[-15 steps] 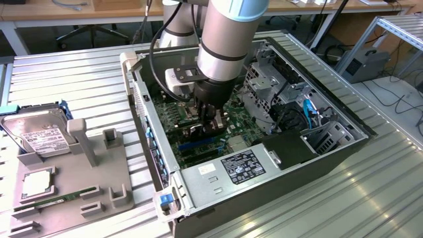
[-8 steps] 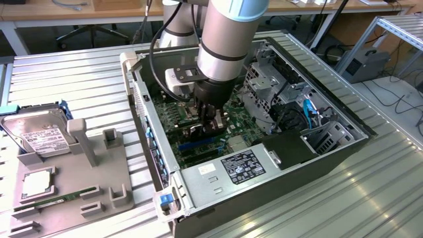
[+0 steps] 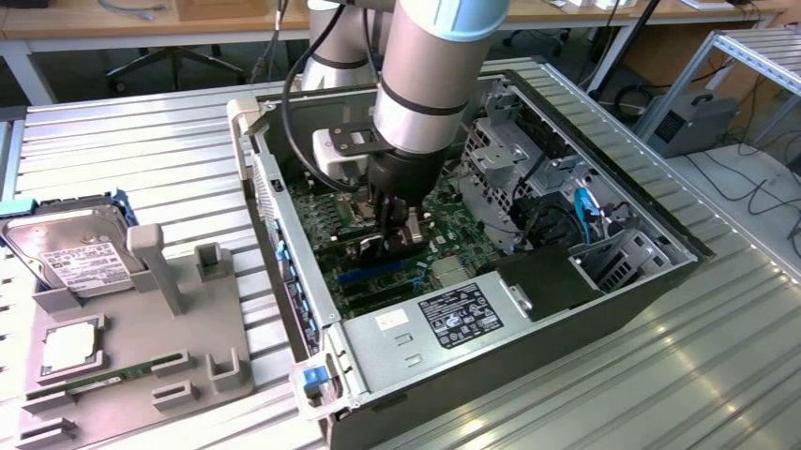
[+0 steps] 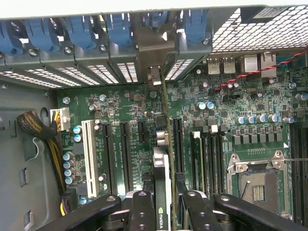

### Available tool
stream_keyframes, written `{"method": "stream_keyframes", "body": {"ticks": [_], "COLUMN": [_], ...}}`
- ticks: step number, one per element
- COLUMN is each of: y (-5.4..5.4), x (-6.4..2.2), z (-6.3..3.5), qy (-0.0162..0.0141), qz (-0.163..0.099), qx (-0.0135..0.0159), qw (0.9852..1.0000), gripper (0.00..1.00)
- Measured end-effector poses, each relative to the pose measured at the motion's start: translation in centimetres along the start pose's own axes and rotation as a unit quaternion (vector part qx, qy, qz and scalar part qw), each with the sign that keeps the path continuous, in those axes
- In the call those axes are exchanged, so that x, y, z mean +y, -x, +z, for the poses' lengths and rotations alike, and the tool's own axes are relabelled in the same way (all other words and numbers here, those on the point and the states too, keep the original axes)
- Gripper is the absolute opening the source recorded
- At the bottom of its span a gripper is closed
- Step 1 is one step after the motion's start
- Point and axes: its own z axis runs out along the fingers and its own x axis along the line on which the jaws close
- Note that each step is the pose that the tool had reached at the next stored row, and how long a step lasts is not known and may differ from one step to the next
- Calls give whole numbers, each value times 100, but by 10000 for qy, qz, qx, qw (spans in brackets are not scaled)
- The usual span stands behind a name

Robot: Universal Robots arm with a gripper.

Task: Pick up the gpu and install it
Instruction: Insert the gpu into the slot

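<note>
My gripper (image 3: 390, 239) is down inside the open computer case (image 3: 651, 272), over the motherboard (image 3: 328, 234). It is shut on the gpu (image 4: 163, 161), a slim black card seen edge-on between the fingers (image 4: 142, 211). The card runs from the gripper (image 4: 163, 209) toward the case's rear wall. Its silver end bracket (image 4: 154, 45) sits at the rear slot openings, among the blue clips (image 4: 77, 29). The card stands upright in line with the long black expansion slots (image 4: 177, 144). Whether its edge sits in a slot I cannot tell.
A grey fixture (image 3: 188, 328) at the exterior view's left holds a silver hard drive (image 3: 75, 253), a processor (image 3: 69, 342) and a green memory stick (image 3: 113, 380). Inside the case are the power supply (image 3: 438, 323), a drive cage (image 3: 501, 159), a white slot (image 4: 88, 159), cables (image 4: 38, 127) and the processor socket (image 4: 257, 185).
</note>
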Motion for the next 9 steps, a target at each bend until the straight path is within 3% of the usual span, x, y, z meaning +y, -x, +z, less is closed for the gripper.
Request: {"method": "stream_keyframes", "body": {"ticks": [9], "y": [-2], "x": [1], "z": [57], "qy": [-3], "qz": [92], "qx": [-5], "qw": [10000], "gripper": [27]}}
